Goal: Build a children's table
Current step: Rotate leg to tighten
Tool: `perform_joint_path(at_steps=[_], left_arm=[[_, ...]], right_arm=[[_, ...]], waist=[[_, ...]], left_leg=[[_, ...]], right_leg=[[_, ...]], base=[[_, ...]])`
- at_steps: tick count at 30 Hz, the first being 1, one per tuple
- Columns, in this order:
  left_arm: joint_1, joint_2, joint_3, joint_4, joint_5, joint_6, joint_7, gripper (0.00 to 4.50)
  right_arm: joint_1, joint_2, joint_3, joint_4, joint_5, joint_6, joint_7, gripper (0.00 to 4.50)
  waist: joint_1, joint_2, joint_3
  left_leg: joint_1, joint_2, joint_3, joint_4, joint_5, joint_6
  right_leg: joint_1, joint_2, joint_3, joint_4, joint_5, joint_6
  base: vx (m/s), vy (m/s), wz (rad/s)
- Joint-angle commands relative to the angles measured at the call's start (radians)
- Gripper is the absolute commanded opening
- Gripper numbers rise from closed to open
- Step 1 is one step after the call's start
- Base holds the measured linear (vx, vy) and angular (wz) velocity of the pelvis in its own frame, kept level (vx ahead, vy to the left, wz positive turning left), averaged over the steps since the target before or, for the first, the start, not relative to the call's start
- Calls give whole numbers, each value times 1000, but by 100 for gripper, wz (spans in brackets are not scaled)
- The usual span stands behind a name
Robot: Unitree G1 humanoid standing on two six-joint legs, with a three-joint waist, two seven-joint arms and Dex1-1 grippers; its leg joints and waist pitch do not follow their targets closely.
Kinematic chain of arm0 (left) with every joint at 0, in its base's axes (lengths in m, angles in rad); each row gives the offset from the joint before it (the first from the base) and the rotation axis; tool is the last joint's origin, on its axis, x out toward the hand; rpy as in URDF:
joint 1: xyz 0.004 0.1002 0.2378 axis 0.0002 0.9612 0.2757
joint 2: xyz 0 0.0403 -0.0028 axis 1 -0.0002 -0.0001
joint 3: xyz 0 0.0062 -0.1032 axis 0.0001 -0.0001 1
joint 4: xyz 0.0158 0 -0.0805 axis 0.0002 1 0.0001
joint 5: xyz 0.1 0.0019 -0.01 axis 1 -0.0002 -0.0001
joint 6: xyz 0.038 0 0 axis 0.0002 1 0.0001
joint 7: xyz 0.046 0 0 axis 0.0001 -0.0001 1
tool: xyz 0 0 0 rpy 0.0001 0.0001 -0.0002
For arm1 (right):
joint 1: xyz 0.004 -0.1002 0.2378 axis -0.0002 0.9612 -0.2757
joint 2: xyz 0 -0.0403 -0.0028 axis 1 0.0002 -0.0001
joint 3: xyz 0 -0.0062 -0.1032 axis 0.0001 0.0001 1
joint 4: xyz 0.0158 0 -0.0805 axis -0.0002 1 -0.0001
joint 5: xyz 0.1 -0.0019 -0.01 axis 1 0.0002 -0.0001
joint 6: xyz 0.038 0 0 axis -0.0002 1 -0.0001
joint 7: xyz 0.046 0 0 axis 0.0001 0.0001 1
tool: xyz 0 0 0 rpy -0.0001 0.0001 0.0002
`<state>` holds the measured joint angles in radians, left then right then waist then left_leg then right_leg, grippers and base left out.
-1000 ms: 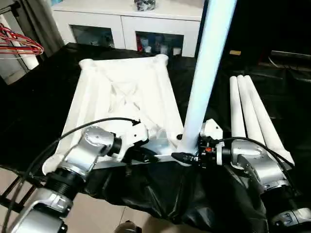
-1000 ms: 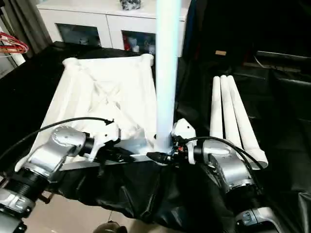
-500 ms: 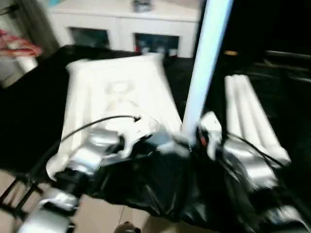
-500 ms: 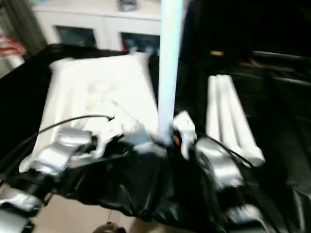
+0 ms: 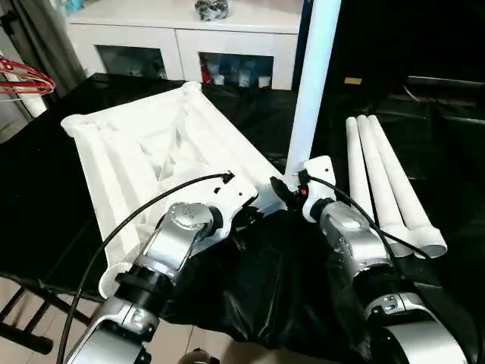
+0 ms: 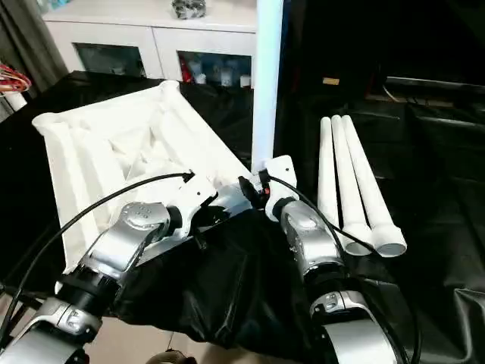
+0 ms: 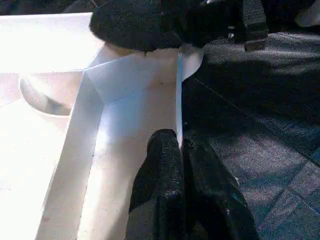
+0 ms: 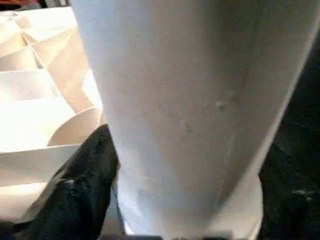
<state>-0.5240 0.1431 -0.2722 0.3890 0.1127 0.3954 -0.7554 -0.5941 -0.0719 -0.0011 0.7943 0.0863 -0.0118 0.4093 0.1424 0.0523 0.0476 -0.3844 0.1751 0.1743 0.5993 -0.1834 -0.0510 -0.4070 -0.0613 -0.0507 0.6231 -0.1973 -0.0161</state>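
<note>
The white table top (image 5: 136, 159) lies ribbed side up on the black-covered table, turned at an angle. One white leg (image 5: 314, 76) stands upright in its near right corner socket. My right gripper (image 5: 286, 191) is shut on that leg's base; the leg (image 8: 190, 100) sits between its black fingers (image 8: 90, 190). My left gripper (image 5: 254, 214) is shut on the top's thin rim wall (image 7: 179, 90) beside that corner, with its fingers (image 7: 160, 165) pinching the edge. Three more legs (image 5: 383, 182) lie side by side on the right.
A white cabinet with glass doors (image 5: 189, 23) stands behind the table. Red hangers (image 5: 23, 76) hang at the far left. The black cloth (image 5: 258, 288) bunches and droops over the near table edge below my grippers, with floor beneath.
The table top has turned on the table. Its corner with the upright leg has swung away from me, and both grippers have moved with it, keeping their hold. The view has also shifted.
</note>
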Motion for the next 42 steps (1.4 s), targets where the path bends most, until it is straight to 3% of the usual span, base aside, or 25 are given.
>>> perform_joint_path(at_steps=[1,6,10,15,21,31,35,40,42], left_arm=[[6,-38,-48,-64,-72,-62,-74,0],[12,2,-53,-77,-82,-78,-142,0],[11,73,-50,-89,-123,-91,-286,0],[2,109,-42,-79,-144,-87,-368,0],[-31,174,-47,-20,-149,-126,-464,0],[-66,232,-50,68,-135,-183,-537,0],[-56,227,-46,66,-138,-187,-530,0],[-41,176,-29,54,-133,-188,-437,0],[-43,126,-15,52,-116,-174,-336,0]], right_arm=[[17,27,72,-12,3,-6,114,382],[60,-37,95,-75,21,-11,275,390],[153,-161,155,-226,59,16,531,390],[192,-235,180,-308,74,46,655,390],[220,-311,211,-408,107,111,787,390],[233,-335,236,-472,127,186,855,322],[241,-329,240,-485,136,209,853,291],[237,-267,217,-446,120,195,753,286],[209,-194,186,-364,80,158,592,285]], waist=[[0,-15,-68],[4,-15,-67],[16,-14,-63],[23,-13,-63],[33,-13,-64],[55,-15,-67],[56,-15,-67],[53,-18,-65],[48,-20,-64]], left_leg=[[9,53,-21,-66,-125,75],[9,54,-20,-66,-134,87],[10,57,-19,-66,-160,93],[13,59,-21,-68,-177,82],[13,60,-21,-66,-167,90],[16,64,-22,-66,-162,72],[14,63,-22,-66,-160,69],[12,63,-22,-68,-170,58],[13,62,-23,-69,-179,47]], right_leg=[[51,-91,44,-70,-98,-214],[52,-90,44,-72,-104,-215],[51,-87,44,-77,-149,-198],[47,-90,45,-81,-193,-204],[45,-88,44,-79,-185,-202],[43,-92,45,-73,-168,-209],[44,-93,45,-72,-156,-213],[43,-96,45,-76,-189,-205],[42,-98,46,-78,-217,-200]], base=[[0,0,0],[0,0,0],[0,0,0],[0,0,0],[0,0,0],[0,0,0],[0,0,0],[0,0,0],[0,0,0]])
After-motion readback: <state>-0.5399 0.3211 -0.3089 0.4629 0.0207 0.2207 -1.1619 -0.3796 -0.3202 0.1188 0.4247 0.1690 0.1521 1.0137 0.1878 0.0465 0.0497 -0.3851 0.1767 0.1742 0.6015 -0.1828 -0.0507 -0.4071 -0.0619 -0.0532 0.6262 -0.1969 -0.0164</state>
